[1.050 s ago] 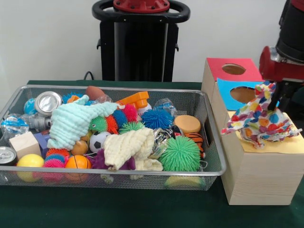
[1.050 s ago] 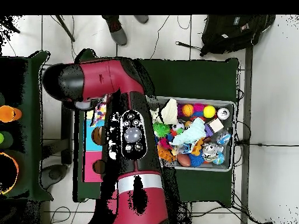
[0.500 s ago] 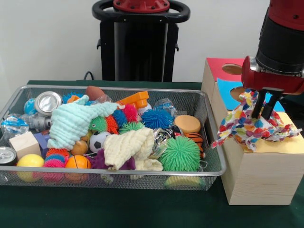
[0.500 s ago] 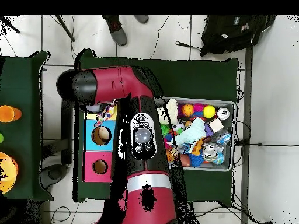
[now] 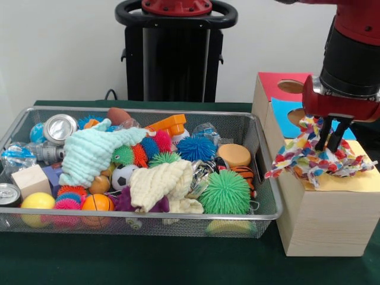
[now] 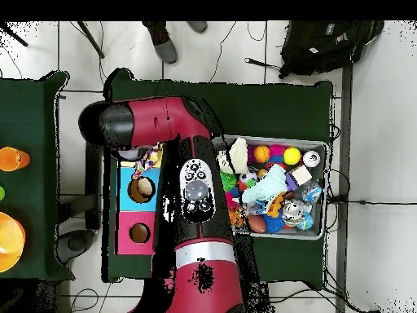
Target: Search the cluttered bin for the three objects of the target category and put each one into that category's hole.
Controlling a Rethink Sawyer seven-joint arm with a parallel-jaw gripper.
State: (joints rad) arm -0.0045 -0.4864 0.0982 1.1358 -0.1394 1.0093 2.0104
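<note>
Over the yellow top of the wooden box [image 5: 323, 222], the claw [image 5: 330, 141] points down with its two black fingers [image 5: 322, 134] close together, clamped on the colourful spotted cloth [image 5: 314, 157]. That cloth spreads across the yellow panel and hangs over the box's edge towards the wire bin [image 5: 261, 205]. Behind it lie the blue panel [image 5: 284, 119] and the red panel [image 5: 274, 82], each with a round hole. Inside the bin, a mint green cloth [image 5: 92, 151] and a cream cloth [image 5: 159, 183] lie among spiky balls, cans and blocks on the green table [image 5: 148, 261]
</note>
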